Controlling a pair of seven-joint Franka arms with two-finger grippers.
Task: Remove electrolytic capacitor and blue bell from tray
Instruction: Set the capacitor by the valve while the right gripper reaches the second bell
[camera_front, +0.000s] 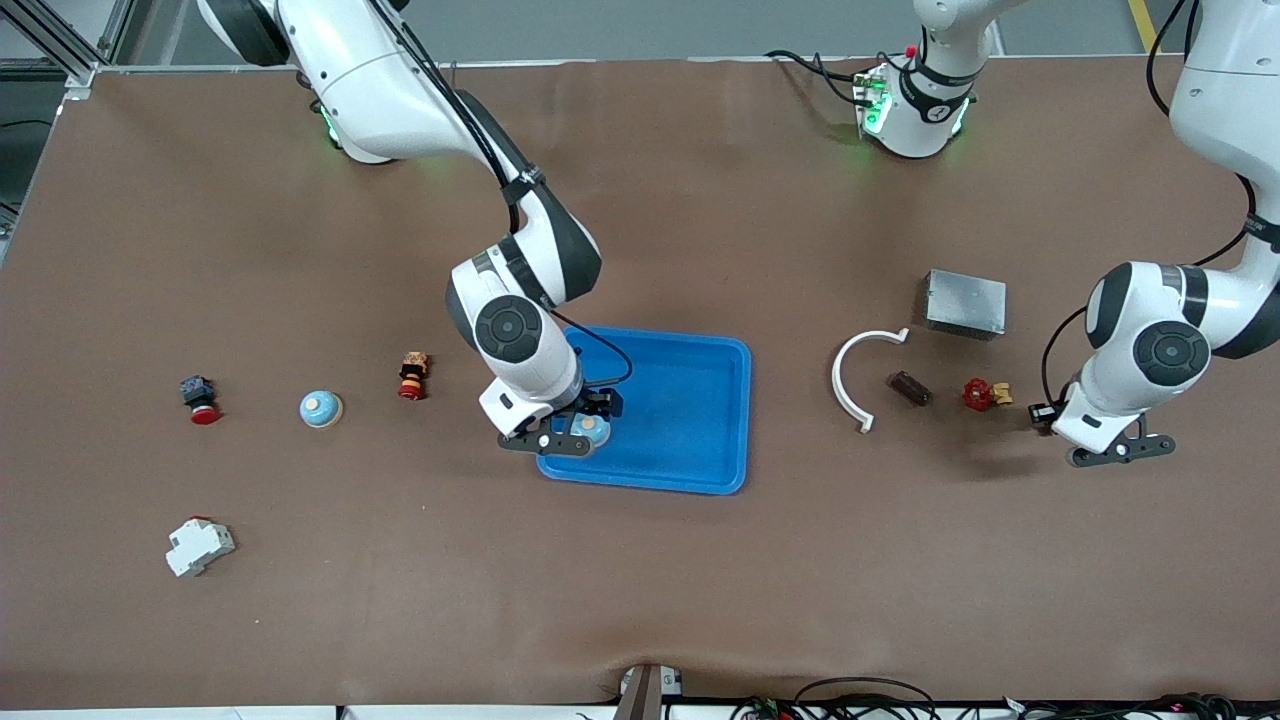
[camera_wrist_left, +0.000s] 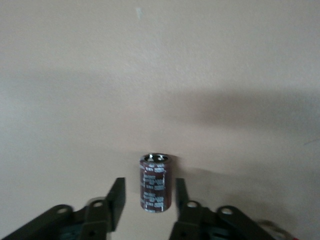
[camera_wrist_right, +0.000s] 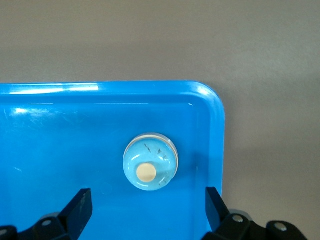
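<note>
here the right tool (camera_wrist_right: 145, 210) gapes wide over the blue bell (camera_wrist_right: 150, 161).

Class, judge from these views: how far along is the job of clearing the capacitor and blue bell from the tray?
Done: the capacitor lies on the table, outside the tray, between the left gripper's parted fingers. In hand: the right gripper is open above the blue bell in the tray's corner, not yet gripping it. Left: lifting that bell out of the tray.
</note>
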